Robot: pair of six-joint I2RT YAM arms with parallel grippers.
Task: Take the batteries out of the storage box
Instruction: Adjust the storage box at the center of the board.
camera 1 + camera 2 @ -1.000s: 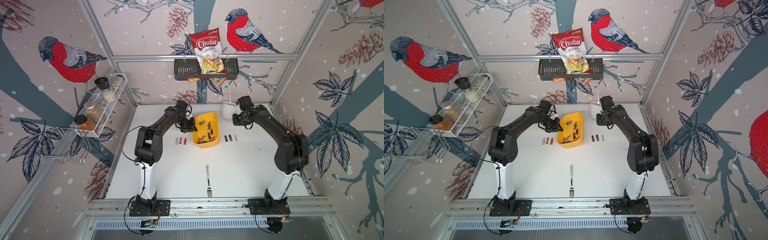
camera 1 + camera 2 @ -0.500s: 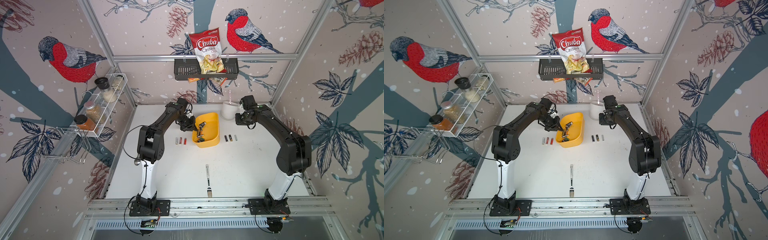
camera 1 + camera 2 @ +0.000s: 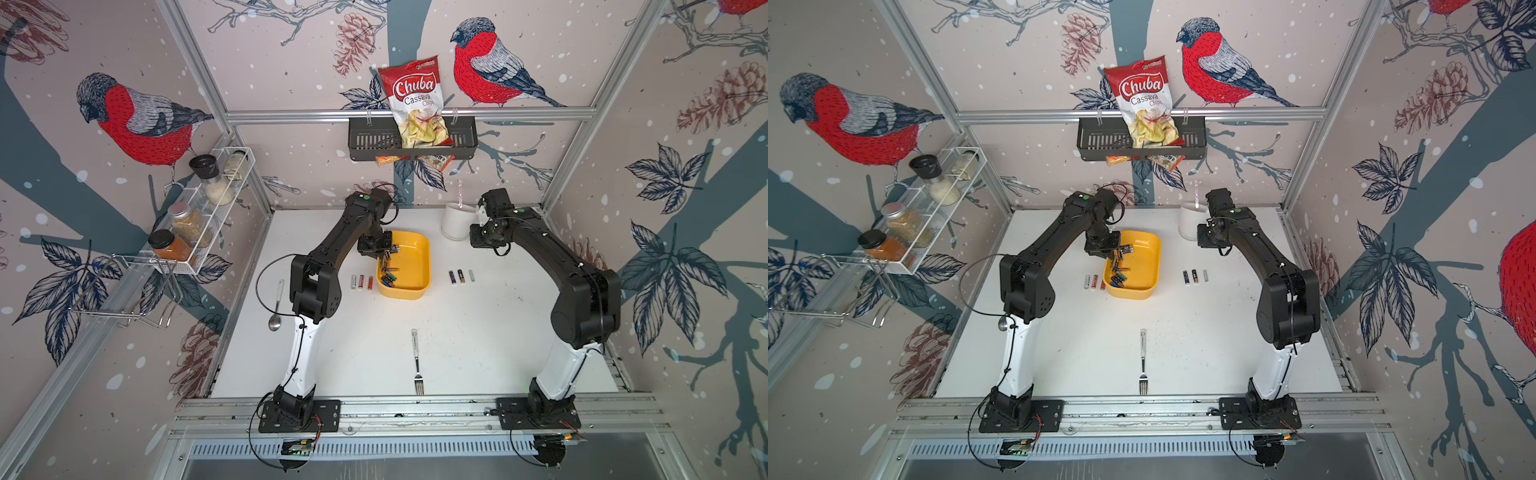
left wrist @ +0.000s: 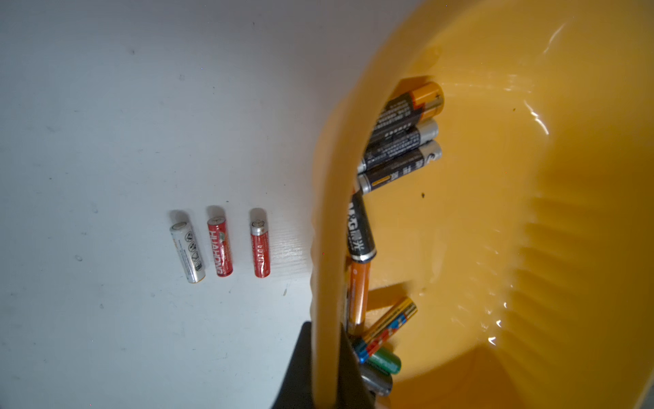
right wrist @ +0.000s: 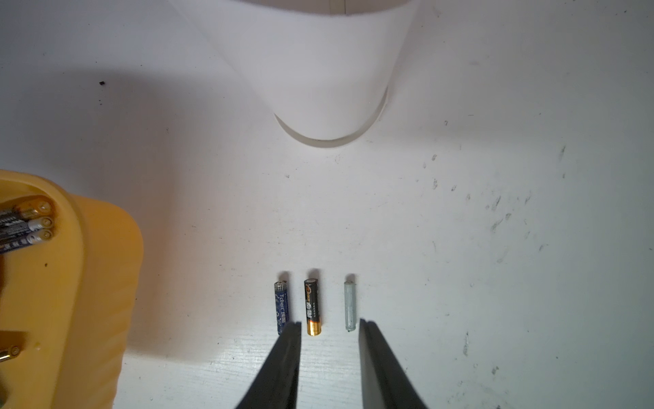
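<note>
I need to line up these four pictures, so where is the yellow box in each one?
In both top views: box sits close to the picture's centre.
Left wrist: box fills the right half of the picture; left pincer clamps its rim.
Right wrist: box is at the picture's left edge.
Shared landmark: three black batteries side by side inside the box.

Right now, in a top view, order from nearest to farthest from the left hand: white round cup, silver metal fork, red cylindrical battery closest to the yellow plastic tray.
1. Red cylindrical battery, left of the tray.
2. White round cup, back right.
3. Silver metal fork, front centre.
</note>
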